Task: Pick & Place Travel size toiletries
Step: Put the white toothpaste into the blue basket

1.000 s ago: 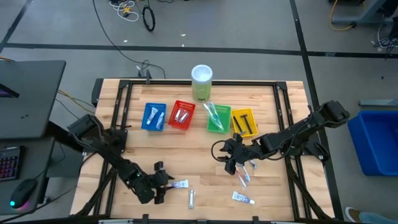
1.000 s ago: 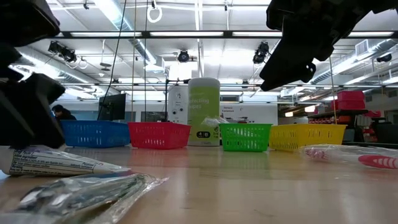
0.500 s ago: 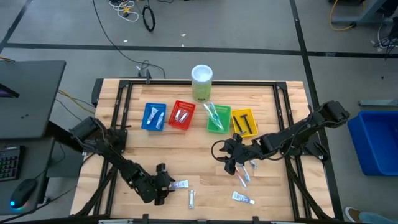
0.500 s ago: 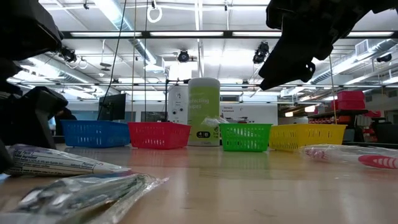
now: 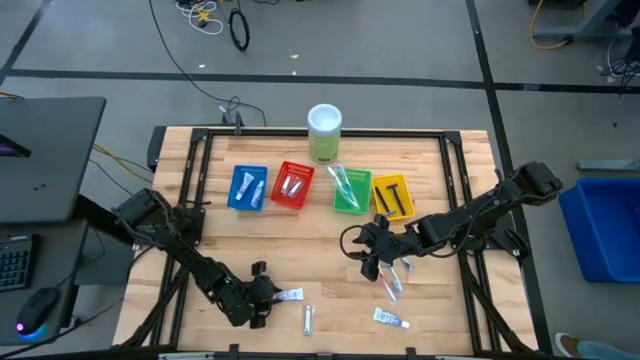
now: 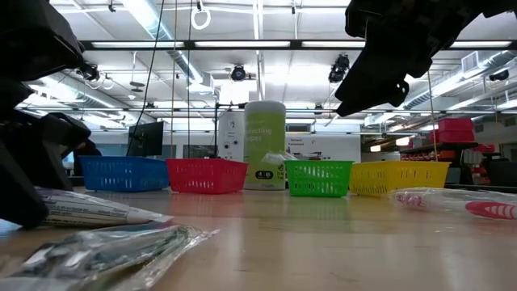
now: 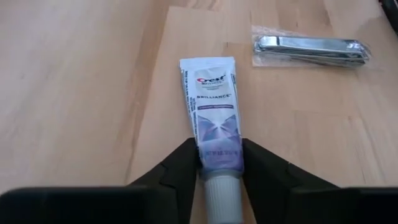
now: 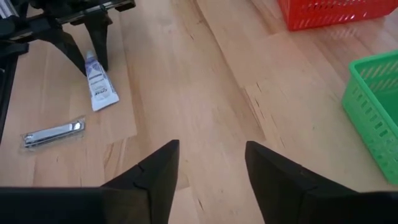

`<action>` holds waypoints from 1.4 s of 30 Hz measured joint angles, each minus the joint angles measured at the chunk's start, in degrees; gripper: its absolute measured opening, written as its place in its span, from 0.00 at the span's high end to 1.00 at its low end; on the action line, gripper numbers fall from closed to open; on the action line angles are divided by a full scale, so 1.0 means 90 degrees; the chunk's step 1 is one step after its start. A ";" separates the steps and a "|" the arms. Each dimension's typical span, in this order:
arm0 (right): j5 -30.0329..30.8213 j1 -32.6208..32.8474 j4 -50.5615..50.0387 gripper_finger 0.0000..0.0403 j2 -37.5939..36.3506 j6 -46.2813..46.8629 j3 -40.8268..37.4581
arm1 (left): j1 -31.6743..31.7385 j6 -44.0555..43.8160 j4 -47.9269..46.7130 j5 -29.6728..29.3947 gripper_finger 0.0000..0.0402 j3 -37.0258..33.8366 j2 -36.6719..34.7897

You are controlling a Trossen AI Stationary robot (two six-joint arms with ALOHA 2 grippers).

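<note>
Near the desk's front edge, the left gripper (image 7: pixel 219 177) pinches a toothpaste tube (image 7: pixel 215 127) at its cap end. The right gripper (image 5: pixel 372 255) hovers mid-desk, fingers (image 8: pixel 158 177) spread.

This was a robotics lab or workshop: a wooden bench (image 5: pixel 300 250) stood on a grey concrete floor (image 5: pixel 400 50) with loose cables (image 5: pixel 215 20), under ceiling strip lights (image 6: pixel 153 20) and cameras (image 6: pixel 238 73).
</note>
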 joint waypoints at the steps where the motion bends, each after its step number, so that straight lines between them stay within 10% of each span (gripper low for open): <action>1: 0.0000 0.0000 0.0000 0.51 0.0000 0.0000 0.0000 | 0.0000 -0.0042 0.0022 -0.0044 0.70 0.0000 0.0002; 13: 0.0002 0.0000 -0.0001 0.49 0.0000 0.0000 0.0000 | 0.0205 -0.0364 -0.0556 -0.1250 0.74 0.0002 -0.0971; 24: 0.0285 0.0000 0.0019 0.53 0.0000 -0.0002 0.0000 | 0.1712 -0.2702 -0.5127 -0.2832 0.75 -0.0005 -0.3194; 42: 0.0563 -0.0016 0.0043 0.49 0.0000 -0.0002 0.0000 | 0.4935 -0.3475 -0.6592 -0.1471 0.72 -0.0434 -0.3419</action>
